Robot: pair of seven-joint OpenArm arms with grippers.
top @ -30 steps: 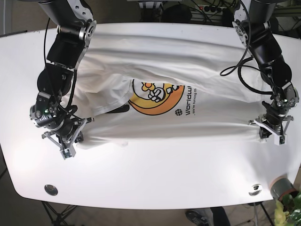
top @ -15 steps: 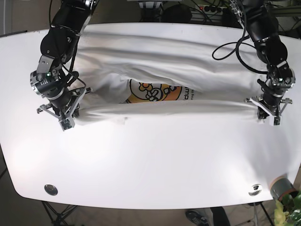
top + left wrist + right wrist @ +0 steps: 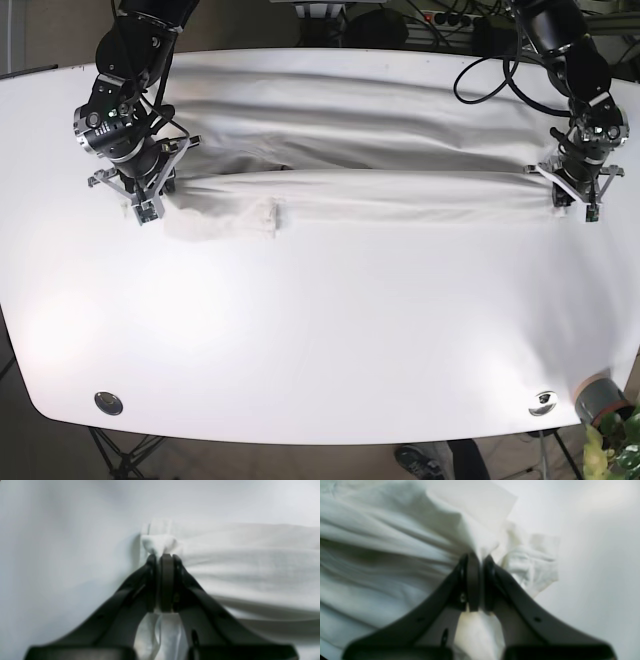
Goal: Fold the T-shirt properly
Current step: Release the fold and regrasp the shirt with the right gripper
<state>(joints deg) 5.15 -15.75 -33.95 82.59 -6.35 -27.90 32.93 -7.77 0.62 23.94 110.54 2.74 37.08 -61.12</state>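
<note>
Farther across now, T-shirt [image 3: 350, 180] edge pinched in both jaws

White table [image 3: 330, 330] bears the T-shirt [image 3: 380, 190] (apparently folded).

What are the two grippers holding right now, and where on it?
Both hold the T-shirt: left gripper and right gripper each pinch bunched fabric at opposite ends of its folded edge.

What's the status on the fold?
Left gripper and right gripper both shut on T-shirt edge. Near edge carried over, graphic covered. Nothing in the way.
</note>
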